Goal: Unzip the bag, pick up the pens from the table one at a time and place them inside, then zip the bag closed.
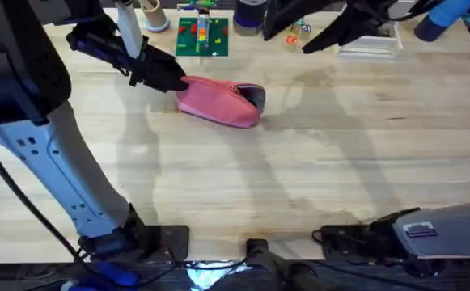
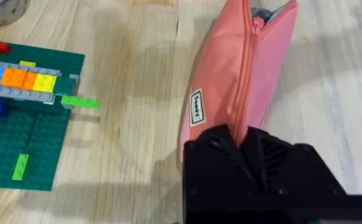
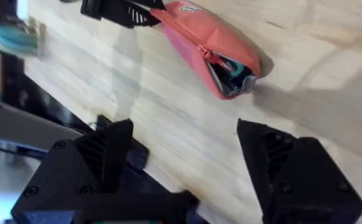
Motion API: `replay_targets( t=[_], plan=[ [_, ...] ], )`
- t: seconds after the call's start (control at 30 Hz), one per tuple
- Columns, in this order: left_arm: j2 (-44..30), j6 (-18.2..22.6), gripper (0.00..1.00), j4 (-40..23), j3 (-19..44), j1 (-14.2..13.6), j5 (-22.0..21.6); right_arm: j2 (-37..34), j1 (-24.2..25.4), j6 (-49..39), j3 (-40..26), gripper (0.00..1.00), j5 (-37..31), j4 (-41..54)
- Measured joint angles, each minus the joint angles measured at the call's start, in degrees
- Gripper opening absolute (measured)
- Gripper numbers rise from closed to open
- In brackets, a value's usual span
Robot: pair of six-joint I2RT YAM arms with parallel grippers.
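Here my left end effector [image 2: 246, 140] is clamped on the pink bag's [image 1: 218, 103] closed end, anchoring it; my right end effector [image 3: 187, 155] gapes wide, empty.

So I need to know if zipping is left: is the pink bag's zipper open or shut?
Partly open. The bag gapes at the end away from the left gripper, showing dark lining; the zipper near that gripper is closed.

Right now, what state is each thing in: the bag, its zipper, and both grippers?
bag: lying on the table, held at one end.
zipper: partly open at the free end, contents showing inside.
left gripper: shut on the bag's end.
right gripper: open, holding nothing, off the bag.
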State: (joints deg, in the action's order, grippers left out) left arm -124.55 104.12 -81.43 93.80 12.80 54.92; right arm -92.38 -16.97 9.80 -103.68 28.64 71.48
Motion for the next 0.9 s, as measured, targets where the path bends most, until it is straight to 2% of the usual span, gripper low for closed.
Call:
replay_targets(
  t=[0.23,0.27,0.33,0.43,0.47,0.5,0.7,0.9],
  plan=[
    [0.0,0.0,0.048,0.0,0.0,0.0,0.0,0.0,0.0,5.4,0.0,0.996,0.0,-0.2],
    [0.0,0.1,0.114,0.0,0.0,0.0,-0.1,0.0,0.0,5.7,0.0,0.996,0.0,-0.2],
    [0.0,-0.1,0.390,-0.1,0.0,0.0,-0.1,0.0,-0.2,6.1,0.0,0.996,0.0,-0.3],
    [0.0,-0.4,0.735,-0.5,0.0,0.1,-0.1,-0.3,-1.0,6.9,0.0,0.995,-0.8,-0.6],
    [0.0,-0.6,0.880,-0.8,0.0,0.1,-0.1,-0.5,-1.6,7.4,0.0,0.995,-1.8,-0.8],
    [0.0,-0.6,0.964,-1.1,0.0,0.2,-0.1,-0.6,-2.1,8.0,0.0,0.995,-2.8,-0.8],
    [0.0,-0.7,0.995,-4.8,0.3,1.6,-0.1,-0.9,-6.2,11.5,3.2,0.996,-7.1,-4.6],
    [0.0,-0.6,0.995,-11.6,5.0,4.8,-0.1,-0.9,-9.4,17.5,12.3,0.996,-8.2,-13.8]
  ],
)
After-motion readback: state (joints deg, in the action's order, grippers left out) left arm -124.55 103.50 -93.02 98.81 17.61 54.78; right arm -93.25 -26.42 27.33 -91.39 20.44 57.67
